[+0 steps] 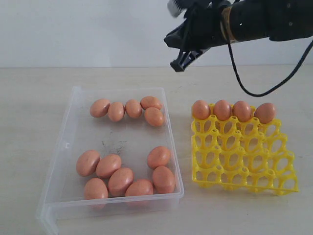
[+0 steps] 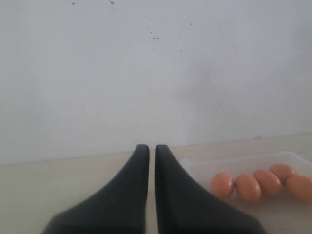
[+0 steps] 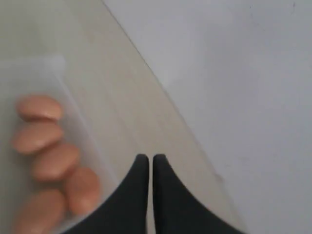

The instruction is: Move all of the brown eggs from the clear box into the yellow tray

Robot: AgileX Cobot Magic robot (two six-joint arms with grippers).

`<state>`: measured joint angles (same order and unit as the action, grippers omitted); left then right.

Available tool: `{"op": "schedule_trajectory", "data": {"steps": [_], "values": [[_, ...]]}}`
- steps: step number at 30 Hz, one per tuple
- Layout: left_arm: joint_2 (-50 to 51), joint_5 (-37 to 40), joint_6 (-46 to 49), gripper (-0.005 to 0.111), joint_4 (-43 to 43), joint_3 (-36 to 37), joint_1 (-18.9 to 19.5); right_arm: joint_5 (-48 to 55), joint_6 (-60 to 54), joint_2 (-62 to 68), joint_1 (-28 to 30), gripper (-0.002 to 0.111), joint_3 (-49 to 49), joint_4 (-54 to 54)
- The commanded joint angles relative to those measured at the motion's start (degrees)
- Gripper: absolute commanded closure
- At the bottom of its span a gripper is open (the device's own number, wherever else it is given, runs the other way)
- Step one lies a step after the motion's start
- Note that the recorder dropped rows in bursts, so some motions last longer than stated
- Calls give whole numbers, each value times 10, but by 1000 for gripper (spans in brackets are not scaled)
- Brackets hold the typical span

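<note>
The clear box (image 1: 73, 147) lies on the left of the table and holds several brown eggs (image 1: 126, 109) in a back row and a front cluster (image 1: 121, 180). The yellow tray (image 1: 244, 156) sits to its right with several brown eggs (image 1: 222, 110) along its back row. My right gripper (image 1: 179, 64) hangs shut and empty above the table behind the gap between box and tray. In the right wrist view its fingers (image 3: 150, 157) are together, with blurred eggs (image 3: 53, 161) beside. My left gripper (image 2: 148, 147) is shut and empty, with the box's eggs (image 2: 248, 186) off to its side.
A black cable (image 1: 254, 90) loops down from the right arm (image 1: 264, 19) behind the tray. A white wall (image 1: 73, 29) stands at the back of the beige table (image 1: 29, 107).
</note>
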<state>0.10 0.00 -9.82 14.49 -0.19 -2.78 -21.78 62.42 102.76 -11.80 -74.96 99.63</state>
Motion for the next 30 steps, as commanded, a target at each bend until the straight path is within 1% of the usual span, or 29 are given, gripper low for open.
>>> {"op": "schedule_trajectory", "data": {"steps": [1,3,5,7,8,10,12,13,15,16,17,19,20,21,23,25,26,28,30], "values": [[-1,0,1,103,-1,2,-5,372,-305,3,-65,109,29,3],[-1,0,1,103,-1,2,-5,456,-360,20,-76,109,30,3],[-1,0,1,103,-1,2,-5,508,-349,31,-74,109,22,3],[-1,0,1,103,-1,2,-5,545,-299,41,-62,109,-2,3],[-1,0,1,103,-1,2,-5,566,-260,44,-56,109,-18,3],[-1,0,1,103,-1,2,-5,605,-63,41,-36,109,-59,3],[-1,0,1,103,-1,2,-5,593,116,20,-12,109,-67,3],[-1,0,1,103,-1,2,-5,542,171,5,3,109,-58,3],[-1,0,1,103,-1,2,-5,371,256,-20,41,109,-38,3],[-1,0,1,103,-1,2,-5,266,291,-27,60,109,-39,3],[-1,0,1,103,-1,2,-5,187,321,-28,73,109,-50,3],[-1,0,1,103,-1,2,-5,98,325,-28,78,109,-64,-5],[-1,0,1,103,-1,2,-5,58,285,-30,78,109,-64,-39],[-1,0,1,103,-1,2,-5,13,223,-33,78,109,-62,-72],[-1,0,1,103,-1,2,-5,-150,98,-36,78,109,-44,-136],[-1,0,1,103,-1,2,-5,-324,-6,-38,77,109,-27,-158],[-1,0,1,103,-1,2,-5,-394,-38,-38,71,109,-21,-172],[-1,0,1,103,-1,2,-5,-454,-56,-41,51,109,-15,-192],[-1,0,1,103,-1,2,-5,-460,-72,-46,26,109,-15,-161]]}}
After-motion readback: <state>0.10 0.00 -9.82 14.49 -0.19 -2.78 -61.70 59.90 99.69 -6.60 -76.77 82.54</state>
